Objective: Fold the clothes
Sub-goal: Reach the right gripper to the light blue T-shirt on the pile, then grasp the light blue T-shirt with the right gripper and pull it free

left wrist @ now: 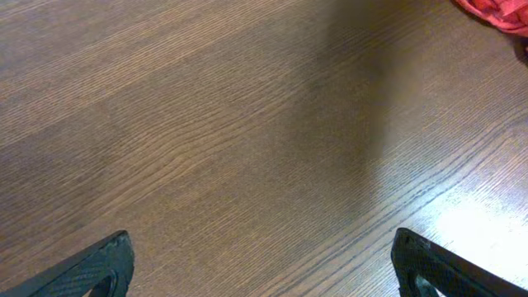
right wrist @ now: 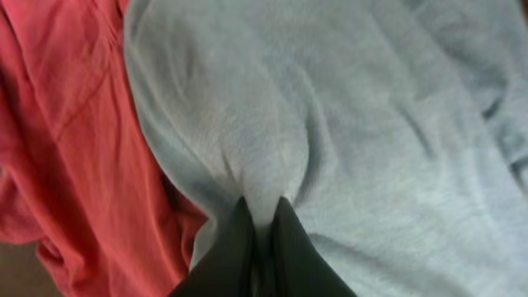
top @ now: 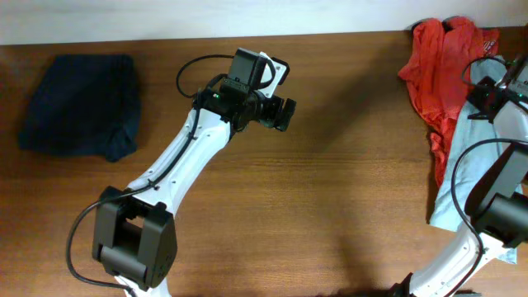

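Pale blue-grey cloth is filling most of the right wrist view, and the right claw (right wrist: 262, 210) is pinching a small fold of it. Its two dark fingers are sitting almost together at the bottom middle of that picture, with a little ridge of the T-shirt (right wrist: 330, 124) squeezed between them.

Seen from above, the T-shirt is lying along the right edge of the frame. Its long side is running from top to bottom, and part of it is hiding under the right arm. The orange-red shirt (top: 441, 58) is bunching up in the upper right corner and is touching the T-shirt's left side. The dark navy garment (top: 78, 106) is sitting far off at the upper left.

The left claw (top: 285, 114) is hanging over the middle top of the counter (top: 330, 206), well apart from the T-shirt. Its fingers are standing wide and are holding nothing.

So the right arm is much the nearer one, and it is already gripping the cloth. The bare wood is lying to the left of the T-shirt, so I think the coming pull is going to need to go that way, to bring the shirt out flat where both arms can reach it.
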`<action>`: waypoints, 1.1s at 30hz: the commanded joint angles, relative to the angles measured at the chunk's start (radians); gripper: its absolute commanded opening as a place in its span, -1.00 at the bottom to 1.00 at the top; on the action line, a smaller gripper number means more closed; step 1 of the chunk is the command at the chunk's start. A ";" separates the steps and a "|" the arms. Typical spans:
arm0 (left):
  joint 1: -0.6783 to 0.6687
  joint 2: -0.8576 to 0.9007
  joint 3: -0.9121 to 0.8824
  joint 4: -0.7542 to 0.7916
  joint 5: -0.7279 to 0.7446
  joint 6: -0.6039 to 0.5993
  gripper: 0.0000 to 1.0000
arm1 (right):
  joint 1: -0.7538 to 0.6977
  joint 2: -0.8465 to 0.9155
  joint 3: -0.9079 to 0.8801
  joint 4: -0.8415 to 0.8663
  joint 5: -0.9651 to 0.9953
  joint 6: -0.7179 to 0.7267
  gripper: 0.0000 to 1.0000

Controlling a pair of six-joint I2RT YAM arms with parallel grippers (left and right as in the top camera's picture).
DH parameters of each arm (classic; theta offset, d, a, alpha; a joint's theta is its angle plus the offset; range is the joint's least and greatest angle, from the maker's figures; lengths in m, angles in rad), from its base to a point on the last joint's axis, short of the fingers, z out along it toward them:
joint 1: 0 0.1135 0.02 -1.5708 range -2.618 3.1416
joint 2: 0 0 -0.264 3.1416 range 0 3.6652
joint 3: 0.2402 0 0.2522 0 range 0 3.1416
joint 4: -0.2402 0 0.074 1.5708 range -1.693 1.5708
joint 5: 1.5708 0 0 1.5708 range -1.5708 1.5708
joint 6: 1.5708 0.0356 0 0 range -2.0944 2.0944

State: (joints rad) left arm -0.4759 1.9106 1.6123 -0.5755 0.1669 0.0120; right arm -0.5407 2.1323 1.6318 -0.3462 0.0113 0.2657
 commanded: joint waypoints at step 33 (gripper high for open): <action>0.128 -0.417 0.144 -0.200 -0.063 0.019 0.98 | 0.377 -0.727 0.246 -0.409 -0.501 -0.112 -0.92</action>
State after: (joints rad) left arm -0.3573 1.5173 1.7451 -0.7456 0.1188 0.0124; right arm -0.1738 1.4307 1.8488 -0.7662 -0.4984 0.1802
